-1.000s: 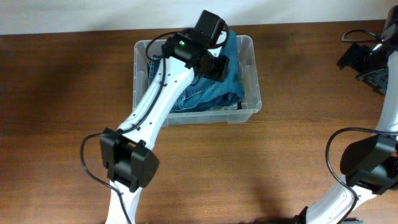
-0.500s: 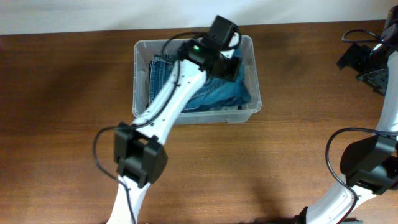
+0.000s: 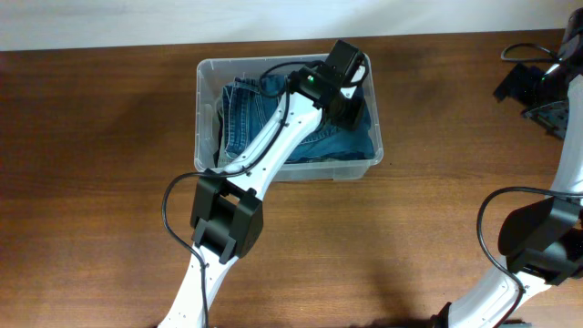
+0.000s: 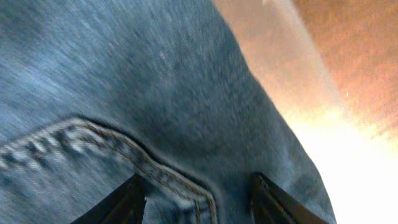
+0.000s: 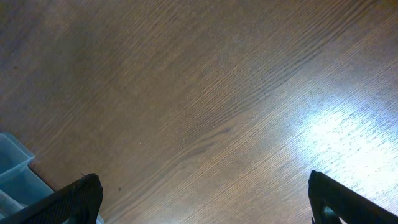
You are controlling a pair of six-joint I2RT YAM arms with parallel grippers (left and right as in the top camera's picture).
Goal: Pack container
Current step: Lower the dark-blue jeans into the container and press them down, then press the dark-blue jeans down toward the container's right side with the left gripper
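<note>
The container (image 3: pixel 199 109) is a clear plastic bin at the back middle of the wooden table, and blue jeans (image 3: pixel 244 118) lie folded inside it. My left gripper (image 3: pixel 345 102) reaches down into the bin's right end, its wrist hiding the fingertips from above. In the left wrist view the jeans (image 4: pixel 124 81) fill most of the frame, and a stitched denim fold lies between the two dark fingers of the left gripper (image 4: pixel 198 202). My right gripper (image 3: pixel 533 96) hovers at the far right edge, open over bare wood with nothing between the fingers of the gripper (image 5: pixel 205 199).
A corner of the clear bin (image 5: pixel 12 169) shows at the lower left of the right wrist view. The table's back edge meets a white wall just behind the bin. Black cables trail by the right arm (image 3: pixel 524 50).
My left arm has swung to the right inside the bin, drawing the denim with it. More of the jeans now shows at the bin's left side. The right arm has stayed still.
</note>
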